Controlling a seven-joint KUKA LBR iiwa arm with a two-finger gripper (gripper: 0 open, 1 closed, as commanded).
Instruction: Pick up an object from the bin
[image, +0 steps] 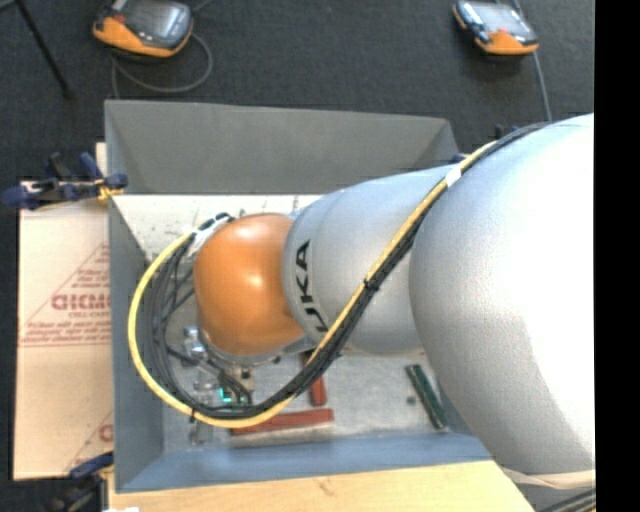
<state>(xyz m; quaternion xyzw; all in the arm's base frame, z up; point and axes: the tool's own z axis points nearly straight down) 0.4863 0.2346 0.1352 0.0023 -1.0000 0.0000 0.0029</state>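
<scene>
Cables (141, 300), one yellow and several black, are looping around a glossy orange dome-shaped cover (245, 285) on the wrist of the smooth, rounded, silver-grey arm (480, 290), which is reaching in from the right across the grey sheet-metal bin (280, 150). Beneath the cover, small metallic wrist hardware (212, 385) is hanging low over the near-left part of the pale, speckled floor. The cover and cables are hiding the jaws, so I cannot tell how far open they are or whether they are gripping anything. A long, flat, reddish-brown bar (290, 420) is lying along the near wall, its left end just beside that hardware. A shorter reddish stick (318, 391) is lying tilted just above it, and a narrow dark green strip (428, 397) is resting well apart to the right.
</scene>
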